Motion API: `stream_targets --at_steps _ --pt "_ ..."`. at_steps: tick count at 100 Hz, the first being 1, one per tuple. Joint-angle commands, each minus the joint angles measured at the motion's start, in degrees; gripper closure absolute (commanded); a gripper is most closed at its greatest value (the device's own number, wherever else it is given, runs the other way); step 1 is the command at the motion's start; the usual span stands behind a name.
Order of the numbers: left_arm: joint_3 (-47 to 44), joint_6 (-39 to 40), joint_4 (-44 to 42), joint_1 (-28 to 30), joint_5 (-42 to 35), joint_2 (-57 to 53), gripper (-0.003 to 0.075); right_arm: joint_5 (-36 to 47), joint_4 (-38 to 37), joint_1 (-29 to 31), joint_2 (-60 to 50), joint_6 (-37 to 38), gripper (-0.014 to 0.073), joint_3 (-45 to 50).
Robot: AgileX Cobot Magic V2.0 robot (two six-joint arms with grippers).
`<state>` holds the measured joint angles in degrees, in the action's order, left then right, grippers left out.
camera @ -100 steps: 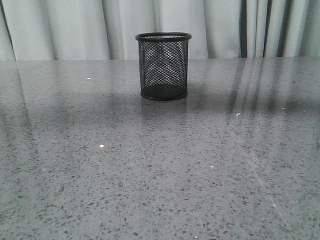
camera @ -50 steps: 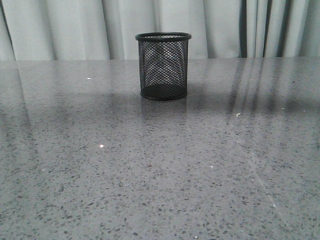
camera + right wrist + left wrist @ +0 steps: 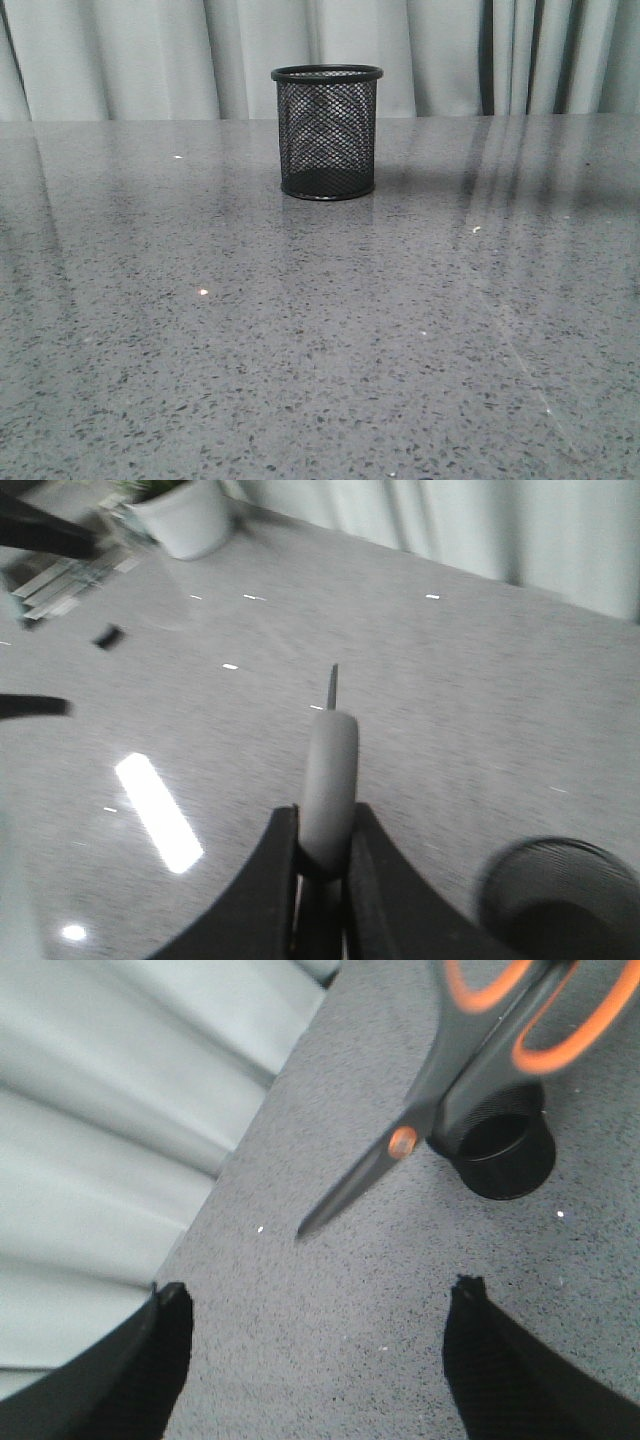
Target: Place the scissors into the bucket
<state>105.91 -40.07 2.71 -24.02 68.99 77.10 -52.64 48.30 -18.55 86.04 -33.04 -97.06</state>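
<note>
The bucket, a black wire-mesh cup, stands upright at the far middle of the grey table. No gripper shows in the front view. In the right wrist view my right gripper is shut on the grey handle of the scissors, blade tip pointing away, with the bucket close beside and below. In the left wrist view the scissors hang in the air, blades closed, in front of the bucket. My left gripper is open and empty above the table.
Pale curtains hang behind the table's far edge. A white plant pot and a small dark object lie beyond in the right wrist view. The table's far edge runs beside the curtain in the left wrist view.
The bucket has not moved. A dark shadow band across the table near the bucket has faded in the front view.
</note>
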Motion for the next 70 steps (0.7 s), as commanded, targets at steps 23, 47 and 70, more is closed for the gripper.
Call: stream_targets --at_steps 23,47,70 --pt "1.7 11.9 5.1 5.1 -5.1 -4.7 0.0229 -10.0 -26.6 0.8 -2.2 16.5 0.0644 -13.4" --pt "1.7 12.1 14.7 12.0 -5.1 -6.4 0.0229 -16.3 -30.6 0.8 -1.8 18.3 0.0644 -14.4" --pt "1.6 12.1 17.3 15.5 -4.3 -7.8 0.0229 -17.0 -30.6 0.5 1.5 18.3 0.0644 -14.4"
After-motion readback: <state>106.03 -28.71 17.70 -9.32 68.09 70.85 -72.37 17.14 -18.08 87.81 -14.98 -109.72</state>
